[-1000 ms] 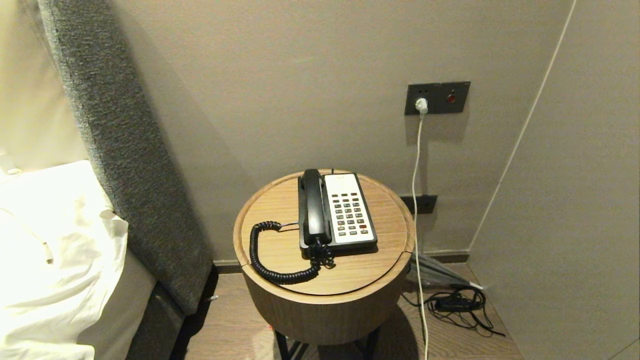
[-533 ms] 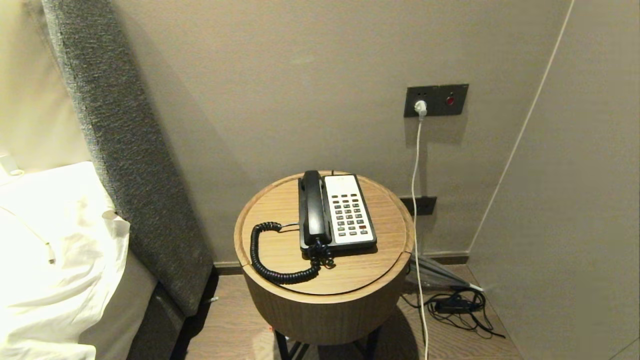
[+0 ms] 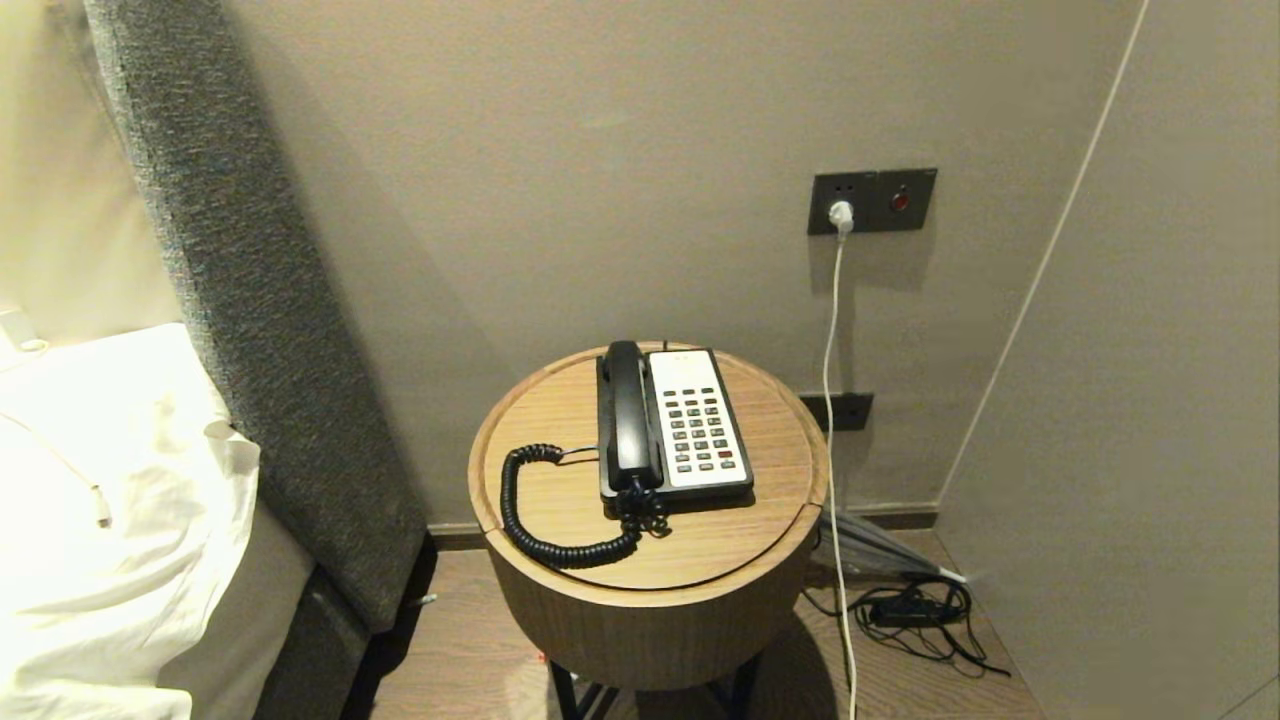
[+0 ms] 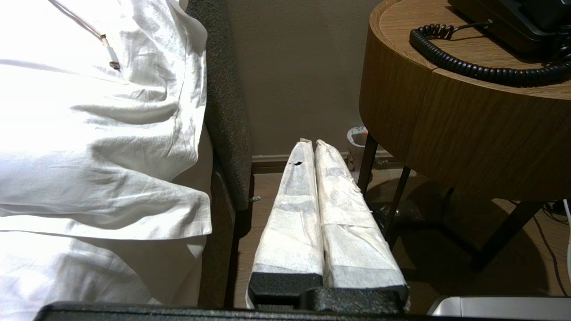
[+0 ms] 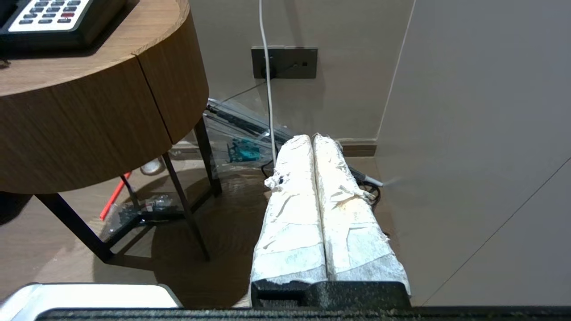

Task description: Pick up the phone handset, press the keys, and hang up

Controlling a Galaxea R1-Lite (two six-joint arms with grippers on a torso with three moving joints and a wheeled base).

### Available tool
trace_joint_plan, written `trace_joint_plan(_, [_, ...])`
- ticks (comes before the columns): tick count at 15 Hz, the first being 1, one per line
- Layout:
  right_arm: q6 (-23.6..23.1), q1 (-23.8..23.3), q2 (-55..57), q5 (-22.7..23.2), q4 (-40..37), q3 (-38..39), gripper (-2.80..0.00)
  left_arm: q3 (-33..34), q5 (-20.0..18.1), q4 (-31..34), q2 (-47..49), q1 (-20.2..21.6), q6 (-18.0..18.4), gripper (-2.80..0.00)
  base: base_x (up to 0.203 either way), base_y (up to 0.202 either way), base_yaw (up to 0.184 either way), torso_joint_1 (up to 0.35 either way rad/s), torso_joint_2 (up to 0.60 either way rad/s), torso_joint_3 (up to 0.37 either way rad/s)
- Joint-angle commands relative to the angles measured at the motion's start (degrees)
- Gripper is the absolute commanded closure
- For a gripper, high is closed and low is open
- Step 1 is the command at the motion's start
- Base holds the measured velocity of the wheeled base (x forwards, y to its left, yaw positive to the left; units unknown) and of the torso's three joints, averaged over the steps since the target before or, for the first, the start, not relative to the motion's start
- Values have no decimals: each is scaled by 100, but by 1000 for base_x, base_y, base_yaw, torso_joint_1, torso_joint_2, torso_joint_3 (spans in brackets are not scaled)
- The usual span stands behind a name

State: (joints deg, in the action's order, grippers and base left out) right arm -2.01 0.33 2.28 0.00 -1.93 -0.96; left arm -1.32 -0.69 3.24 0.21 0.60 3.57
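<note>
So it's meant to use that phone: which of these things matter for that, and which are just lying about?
For the job:
- phone handset, resting on its cradle
- phone base with the keys
- coiled cord
- left gripper and right gripper, both shut, low beside the round table

Just lying about:
- white bedding
- white charging cable at the wall socket
- black cables on the floor

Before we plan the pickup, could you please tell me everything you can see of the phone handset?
The phone handset is a long black receiver of glossy-looking plastic with rounded ends. It lies lengthwise in its cradle on the left side of the phone base, which sits on the round wooden table. A black coiled cord leaves its near end and loops over the tabletop. Nothing else touches it.
</note>
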Motion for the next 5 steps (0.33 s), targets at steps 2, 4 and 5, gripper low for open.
trace_joint_plan(2, [25, 2, 9, 0, -1, 0, 0, 0, -2, 1, -3, 2, 4, 0, 0, 0, 0, 0, 0, 0])
trace_joint_plan(4, [9, 2, 9, 0, -1, 8, 0, 0, -2, 1, -3, 2, 4, 0, 0, 0, 0, 0, 0, 0])
trace_joint_plan(5, [17, 2, 9, 0, -1, 0, 0, 0, -2, 1, -3, 2, 4, 0, 0, 0, 0, 0, 0, 0])
